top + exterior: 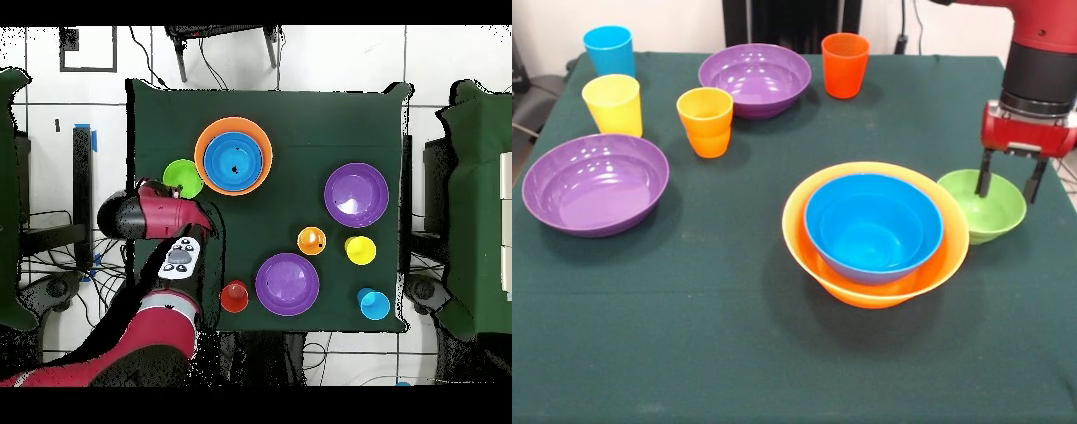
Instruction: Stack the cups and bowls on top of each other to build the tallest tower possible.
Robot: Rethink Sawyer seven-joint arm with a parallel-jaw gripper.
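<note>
The tower is a large orange bowl (865, 296) (203, 150) with a deep blue bowl (869, 230) (238, 160) nested in it, at the table's middle. To its right in the front view sits a small green bowl (975, 216) (182, 178). My gripper (1009, 187) hangs open over the green bowl's far right rim, one finger over the inside and the other past the rim. Two purple bowls (596, 184) (755, 79) stand apart at left and far centre. Light blue (609, 50), yellow (613, 103), orange (705, 121) and red-orange (845, 64) cups stand upright.
The table (689, 336) wears a dark green cloth. From overhead, my red arm (160, 212) covers the gripper beside the green bowl. The green bowl lies close to the table's right edge in the front view.
</note>
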